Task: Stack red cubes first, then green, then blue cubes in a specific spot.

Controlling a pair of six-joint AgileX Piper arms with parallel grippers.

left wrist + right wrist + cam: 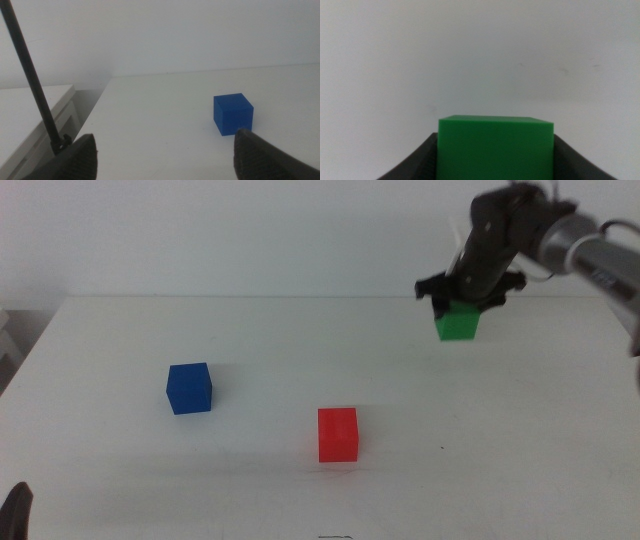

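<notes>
Only a dark tip of the waiting left gripper (18,508) is seen at the near left edge of the white table (480,430); its jaws are spread wide, nothing between them. Nearest lies the red cube (338,434), with the blue cube (189,388) farther left. Beyond, at far right, the green cube (458,321) is clamped in the right gripper (466,298), its top hidden by the jaws; it is lifted clear of the table. A pale wall stands behind.
</notes>
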